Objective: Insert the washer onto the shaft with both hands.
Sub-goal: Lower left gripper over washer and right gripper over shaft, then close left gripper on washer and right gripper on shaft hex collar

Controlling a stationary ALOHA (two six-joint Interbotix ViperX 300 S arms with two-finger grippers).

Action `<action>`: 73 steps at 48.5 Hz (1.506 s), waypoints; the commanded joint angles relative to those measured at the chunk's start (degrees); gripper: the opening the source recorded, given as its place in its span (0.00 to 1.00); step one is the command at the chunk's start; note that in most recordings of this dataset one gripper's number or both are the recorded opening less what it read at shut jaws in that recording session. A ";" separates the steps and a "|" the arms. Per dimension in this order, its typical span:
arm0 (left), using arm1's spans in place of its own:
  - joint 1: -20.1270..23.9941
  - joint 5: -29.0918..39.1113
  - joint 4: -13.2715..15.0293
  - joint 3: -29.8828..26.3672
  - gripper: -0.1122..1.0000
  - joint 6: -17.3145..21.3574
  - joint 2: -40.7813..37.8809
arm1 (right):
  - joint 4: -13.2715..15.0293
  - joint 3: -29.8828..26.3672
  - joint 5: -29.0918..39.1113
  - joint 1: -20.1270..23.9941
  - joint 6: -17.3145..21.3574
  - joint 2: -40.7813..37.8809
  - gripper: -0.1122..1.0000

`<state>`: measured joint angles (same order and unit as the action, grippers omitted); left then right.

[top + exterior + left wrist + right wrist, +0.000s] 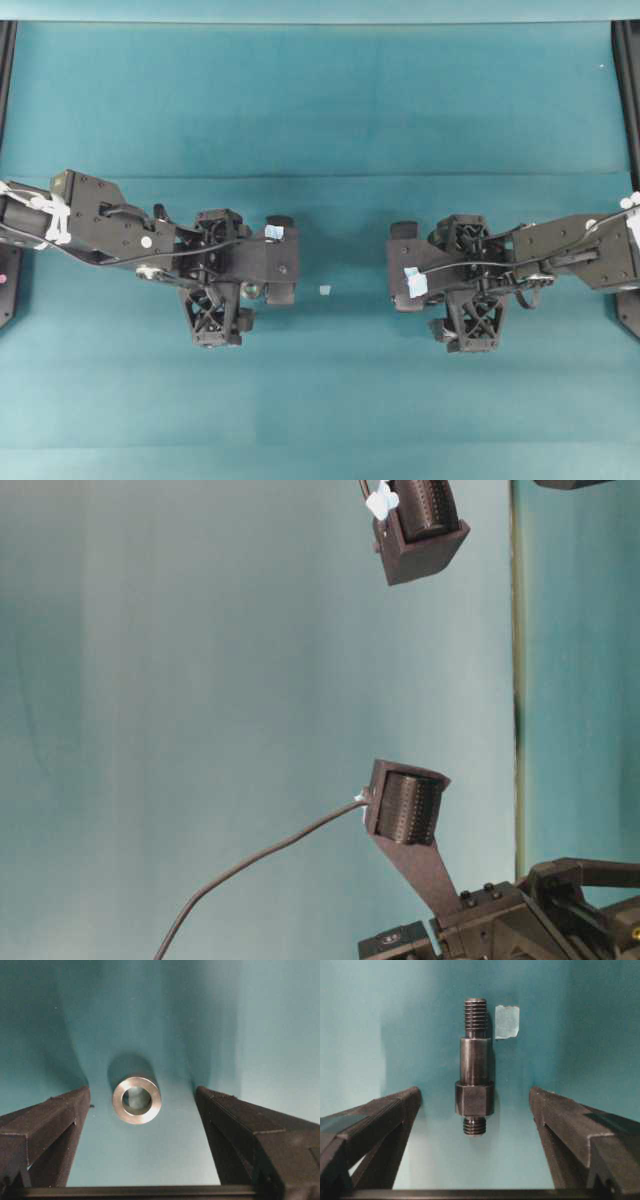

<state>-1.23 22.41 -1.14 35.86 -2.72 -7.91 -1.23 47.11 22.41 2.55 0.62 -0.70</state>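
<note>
Washer (136, 1100): flat on teal cloth between my left gripper (142, 1097) fingers, jaws apart, ungrasped; shaft (474, 1067): lying on cloth between my right gripper (475, 1097) fingers, jaws apart, ungrasped; pickups and insertion all outstanding, I judge

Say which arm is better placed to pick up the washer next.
Left. The washer lies between the left gripper's open jaws; the right gripper straddles the shaft instead.
</note>
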 commanded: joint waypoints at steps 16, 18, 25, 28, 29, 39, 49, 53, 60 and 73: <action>0.97 -0.35 -0.09 -0.79 0.92 0.26 0.35 | -0.09 -0.26 -0.53 -1.14 0.09 0.18 0.94; 0.97 -0.35 -0.18 -0.79 0.92 0.26 0.35 | -0.09 -0.18 -0.53 -1.14 0.00 0.18 0.94; 0.97 -0.62 -0.09 -0.79 0.92 0.26 0.35 | -0.09 -0.18 -0.44 -1.14 0.00 0.18 0.94; 0.97 -0.62 -0.09 -0.79 0.92 0.18 0.26 | -0.09 -0.26 -0.44 -1.14 0.00 0.18 0.94; 0.88 -0.62 -0.18 -0.79 0.92 0.18 0.35 | -0.09 -0.18 -0.53 -1.14 0.00 0.18 0.94; 0.53 -0.62 -0.09 -0.79 0.92 0.09 0.35 | -0.09 -0.18 -0.44 -1.23 0.09 0.18 0.94; -0.09 -0.62 -0.18 -0.70 0.91 -0.09 0.26 | 0.00 -0.18 -0.44 -1.14 0.00 0.18 0.88; -0.26 -0.70 -0.09 -0.62 0.90 -0.09 0.26 | -0.09 -0.18 -0.44 -1.14 0.09 0.18 0.84; -0.26 -0.62 -0.09 -0.70 0.87 -0.09 0.26 | -0.09 -0.18 -0.44 -1.14 0.09 0.18 0.77; -0.26 -0.62 -0.09 -0.79 0.65 0.00 0.26 | -0.09 -0.18 -0.18 -1.14 -0.09 0.18 0.62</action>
<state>-1.41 22.06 -1.14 35.77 -2.64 -8.00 -1.41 47.11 22.32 1.67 0.62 -0.70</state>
